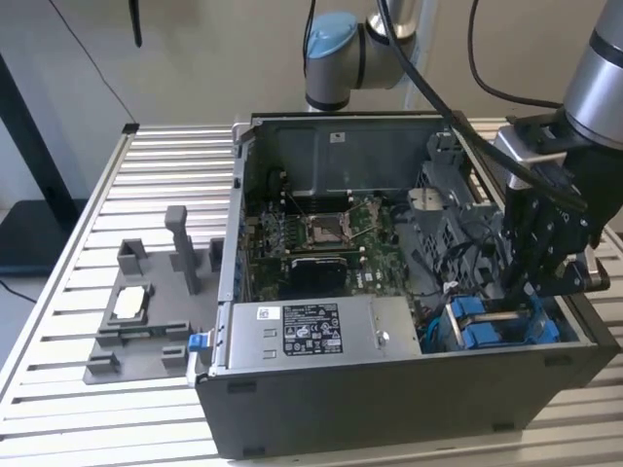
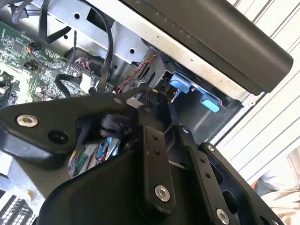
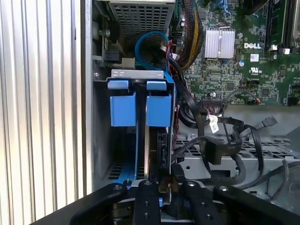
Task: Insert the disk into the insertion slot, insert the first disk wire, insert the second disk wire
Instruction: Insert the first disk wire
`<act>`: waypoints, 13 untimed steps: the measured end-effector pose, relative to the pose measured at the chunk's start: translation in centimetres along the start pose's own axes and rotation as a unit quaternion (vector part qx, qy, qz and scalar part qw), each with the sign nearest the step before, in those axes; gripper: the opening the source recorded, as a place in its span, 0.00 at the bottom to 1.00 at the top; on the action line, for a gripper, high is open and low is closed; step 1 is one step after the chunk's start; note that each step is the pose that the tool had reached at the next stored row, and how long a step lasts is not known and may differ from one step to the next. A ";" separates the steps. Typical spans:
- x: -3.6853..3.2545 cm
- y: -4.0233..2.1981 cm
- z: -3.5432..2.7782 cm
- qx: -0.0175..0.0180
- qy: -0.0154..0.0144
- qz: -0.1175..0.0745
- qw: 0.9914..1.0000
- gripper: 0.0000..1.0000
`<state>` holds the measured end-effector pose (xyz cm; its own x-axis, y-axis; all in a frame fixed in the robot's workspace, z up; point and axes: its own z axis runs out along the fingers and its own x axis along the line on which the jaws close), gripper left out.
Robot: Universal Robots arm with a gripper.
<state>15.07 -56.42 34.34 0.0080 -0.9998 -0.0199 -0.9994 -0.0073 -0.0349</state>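
I see the disk (image 3: 158,110) seated in the insertion slot (image 3: 136,73). I judge it stiff and fragile, best held by its blue tabs (image 3: 118,85). The gripper (image 3: 165,183) is just beside it, but I cannot tell its grip.

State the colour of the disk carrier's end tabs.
Bright blue; the end tabs show best in the first wrist view.

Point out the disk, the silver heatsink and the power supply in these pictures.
the disk (image 3: 159,110): first wrist view, on a blue tab of its carrier.
the silver heatsink (image 3: 219,43): first wrist view, on the middle of its fins.
the power supply (image 1: 311,331): exterior view, on its label.
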 end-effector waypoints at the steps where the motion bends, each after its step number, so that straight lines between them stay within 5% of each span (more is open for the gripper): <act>1: -0.01 -0.02 -0.46 0.000 0.000 0.000 1.000 0.26; 8: -0.12 -0.11 -3.18 0.000 0.000 0.000 1.000 0.26; 13: -0.18 -0.11 -3.43 0.002 0.000 0.000 1.000 0.26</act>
<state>15.06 -56.31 37.78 0.0081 -0.9998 -0.0199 -0.9992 -0.0073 -0.0389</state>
